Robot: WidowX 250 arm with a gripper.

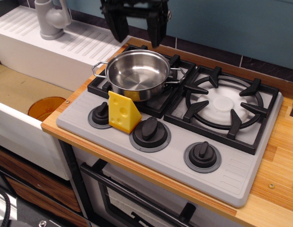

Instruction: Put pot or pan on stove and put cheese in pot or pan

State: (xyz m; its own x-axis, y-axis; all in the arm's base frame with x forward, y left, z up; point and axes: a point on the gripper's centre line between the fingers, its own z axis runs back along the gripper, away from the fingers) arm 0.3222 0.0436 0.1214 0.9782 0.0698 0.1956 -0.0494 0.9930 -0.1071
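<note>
The shiny steel pot [137, 74] stands empty on the left burner grate of the grey stove [241, 175]. The yellow cheese wedge [122, 112] stands upright on the stove's front panel, just in front of the pot, between the left knob [100, 115] and the middle knob [149, 133]. My gripper [137, 33] hangs at the top of the view, above and behind the pot's far rim. Its two black fingers [119, 27] are spread apart and hold nothing.
The right burner grate [225, 106] is bare. A white sink unit with a grey faucet [51, 19] lies to the left, with an orange disc [46, 107] in the basin. The wooden counter [279, 179] runs along the right and front. A blue-grey wall stands behind.
</note>
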